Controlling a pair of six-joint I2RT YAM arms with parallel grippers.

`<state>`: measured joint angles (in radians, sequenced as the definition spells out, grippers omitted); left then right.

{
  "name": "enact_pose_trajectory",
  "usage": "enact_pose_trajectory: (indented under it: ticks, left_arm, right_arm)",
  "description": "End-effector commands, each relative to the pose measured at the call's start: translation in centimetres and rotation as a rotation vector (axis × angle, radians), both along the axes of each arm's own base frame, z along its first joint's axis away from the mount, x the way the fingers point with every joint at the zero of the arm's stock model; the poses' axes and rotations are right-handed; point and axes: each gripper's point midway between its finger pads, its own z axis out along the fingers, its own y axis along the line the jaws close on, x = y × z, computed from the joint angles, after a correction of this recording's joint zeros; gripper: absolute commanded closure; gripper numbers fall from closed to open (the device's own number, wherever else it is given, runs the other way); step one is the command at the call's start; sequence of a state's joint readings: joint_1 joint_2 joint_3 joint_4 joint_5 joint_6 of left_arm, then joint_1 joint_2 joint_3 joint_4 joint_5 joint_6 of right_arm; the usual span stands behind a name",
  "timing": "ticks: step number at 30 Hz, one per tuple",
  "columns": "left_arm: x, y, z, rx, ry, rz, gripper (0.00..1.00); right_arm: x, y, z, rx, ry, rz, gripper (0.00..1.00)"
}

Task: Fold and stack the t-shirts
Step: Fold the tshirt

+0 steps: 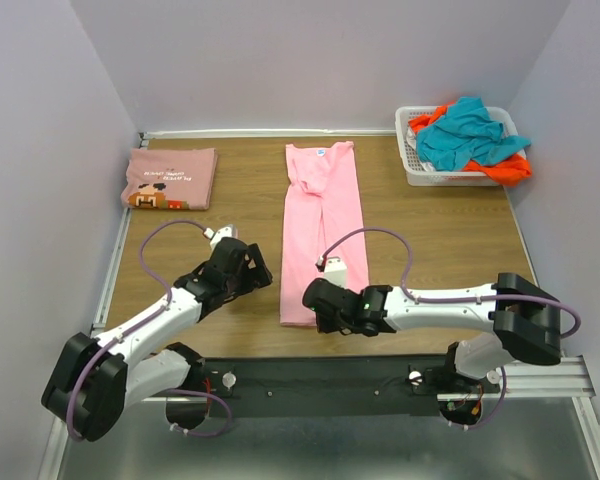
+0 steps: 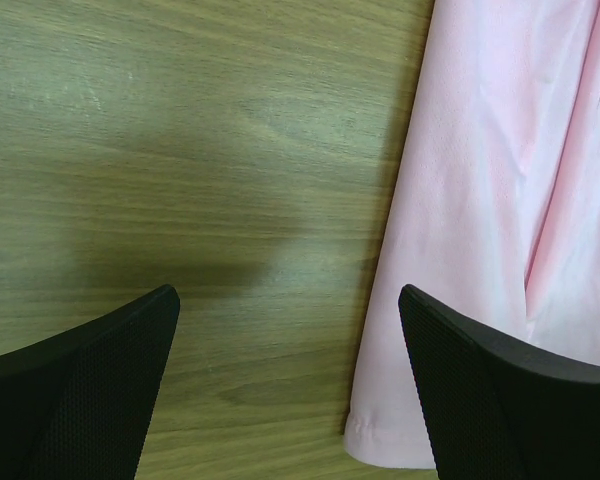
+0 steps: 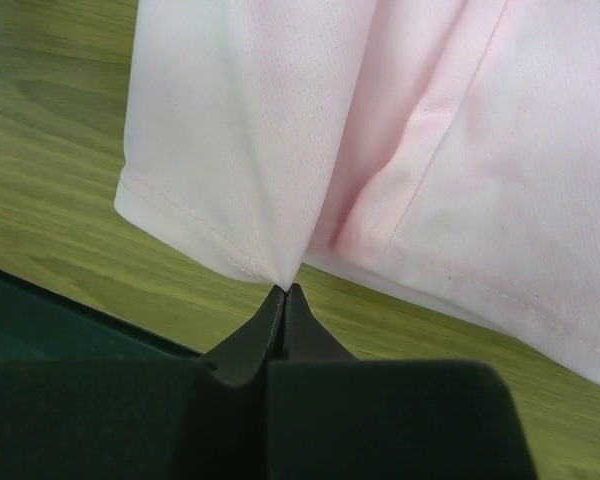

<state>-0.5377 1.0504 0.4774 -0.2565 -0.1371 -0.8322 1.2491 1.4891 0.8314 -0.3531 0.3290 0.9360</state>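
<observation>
The light-pink t-shirt [image 1: 322,215] lies folded into a long narrow strip down the middle of the wooden table, its blue neck label at the far end. My right gripper [image 1: 316,300] is at its near hem; in the right wrist view the gripper [image 3: 285,290] is shut, pinching the hem edge of the shirt [image 3: 280,130]. My left gripper [image 1: 254,266] is open just left of the strip's near end; its view shows the gripper [image 2: 290,385] open over bare wood, with the shirt's hem corner [image 2: 480,180] by the right finger. The dusty-pink printed tee [image 1: 170,177] lies folded at the far left.
A white basket [image 1: 408,160] at the far right holds a teal tee [image 1: 470,135] and an orange tee [image 1: 512,170]. Walls close in the left, far and right sides. A black rail [image 1: 310,375] runs along the near edge.
</observation>
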Motion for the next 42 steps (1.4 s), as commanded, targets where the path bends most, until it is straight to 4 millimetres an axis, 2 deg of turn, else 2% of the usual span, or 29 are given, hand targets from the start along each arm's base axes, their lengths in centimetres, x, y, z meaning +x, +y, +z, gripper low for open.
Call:
enact_pose_trajectory:
  ticks: [1, 10, 13, 15, 16, 18, 19, 21, 22, 23, 24, 25, 26, 30, 31, 36, 42]
  left_arm:
    - [0.2, -0.8, 0.5, -0.024, -0.009, -0.046, 0.02]
    - [-1.6, -2.5, 0.5, -0.112, 0.015, -0.143, 0.02]
    - [-2.7, -3.3, 0.5, -0.150, 0.029, -0.188, 0.02]
    - [-3.8, -4.0, 0.3, -0.174, 0.046, -0.227, 0.02]
    - [-4.2, -4.3, 0.4, -0.185, 0.050, -0.239, 0.02]
    - [-4.9, -4.9, 0.5, -0.199, 0.052, -0.256, 0.02]
    - [-5.7, -5.5, 0.4, -0.213, 0.066, -0.273, 0.02]
    - [-6.4, -6.0, 0.2, -0.223, 0.087, -0.281, 0.02]
    - [-7.3, -6.5, -0.1, -0.226, 0.103, -0.302, 0.05]
    - [-7.6, -6.9, -0.1, -0.244, 0.115, -0.297, 0.06]
    - [-8.1, -7.0, -0.5, -0.244, 0.129, -0.295, 0.08]
    - [-8.7, -7.5, -0.6, -0.260, 0.144, -0.305, 0.12]
    - [-9.0, -7.6, -0.8, -0.264, 0.154, -0.306, 0.13]
    - [-10.0, -7.8, -1.8, -0.272, 0.185, -0.306, 0.25]
    - [-10.2, -7.8, -2.1, -0.274, 0.196, -0.306, 0.28]
    - [-9.7, -8.1, -2.2, -0.272, 0.185, -0.295, 0.46]
    - [-9.9, -8.5, -2.9, -0.251, 0.212, -0.308, 0.69]
  right_arm:
    - [0.1, -2.3, -1.2, -0.085, -0.011, -0.061, 1.00]
    - [-0.2, -3.7, -4.0, -0.160, 0.016, -0.111, 0.99]
    - [-0.1, -3.6, -3.7, -0.146, 0.015, -0.121, 0.92]
    - [0.1, -3.1, -2.5, -0.110, 0.001, -0.114, 0.88]
    - [0.1, -2.8, -2.0, -0.095, -0.004, -0.110, 0.78]
    - [0.2, -2.7, -1.0, -0.070, -0.016, -0.097, 0.72]
    - [0.2, -2.6, 0.0, -0.040, -0.025, -0.090, 0.59]
    - [0.2, -2.7, 0.8, -0.016, -0.036, -0.089, 0.48]
    - [0.3, -2.9, 1.9, 0.019, -0.055, -0.095, 0.32]
    - [0.4, -3.7, 1.8, 0.015, -0.063, -0.105, 0.01]
    - [0.5, -4.1, 2.0, 0.025, -0.076, -0.118, 0.00]
    - [1.0, -4.6, 3.3, 0.070, -0.109, -0.159, 0.00]
    - [1.0, -5.8, 2.9, 0.062, -0.116, -0.179, 0.00]
    - [1.9, -8.2, 3.8, 0.115, -0.138, -0.243, 0.00]
    - [2.4, -9.6, 2.9, 0.099, -0.132, -0.278, 0.00]
    - [3.2, -12.6, 1.2, 0.086, -0.056, -0.333, 0.02]
    - [3.0, -14.3, -1.4, 0.009, 0.009, -0.351, 0.13]
